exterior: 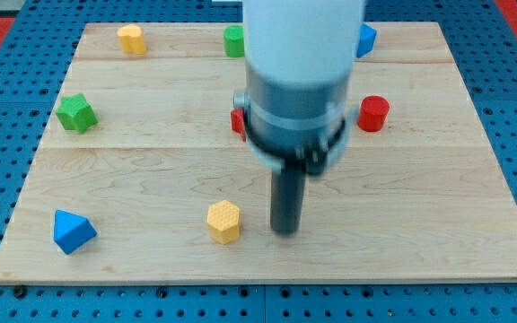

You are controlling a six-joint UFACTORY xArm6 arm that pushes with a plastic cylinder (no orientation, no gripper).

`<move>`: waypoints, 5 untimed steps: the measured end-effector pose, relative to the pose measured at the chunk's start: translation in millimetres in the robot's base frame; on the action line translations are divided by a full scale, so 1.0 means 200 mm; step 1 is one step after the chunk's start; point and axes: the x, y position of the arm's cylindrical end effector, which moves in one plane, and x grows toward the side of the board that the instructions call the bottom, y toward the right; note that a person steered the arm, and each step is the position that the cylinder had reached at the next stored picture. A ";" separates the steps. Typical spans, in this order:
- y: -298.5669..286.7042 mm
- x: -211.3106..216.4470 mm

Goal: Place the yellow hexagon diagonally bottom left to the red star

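Nearest the view's bottom on the worktop (151,179) sit the blue block (72,231) at the left, the yellow hexagon (224,221), and my tip (285,231) just to the hexagon's right, apart from it; I carry no claw, only this rod. Further up, a red block (238,120), its shape hidden, peeks from behind my arm, with a red cylinder (373,113) to the right and a green star (76,113) far left. At the top lie a yellow block (132,39), a green block (233,41) and a blue block's edge (366,39).
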 end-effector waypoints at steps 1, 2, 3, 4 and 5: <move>-0.30 0.02; -0.42 -0.21; -0.42 -0.40; -0.42 -0.08; -0.65 0.14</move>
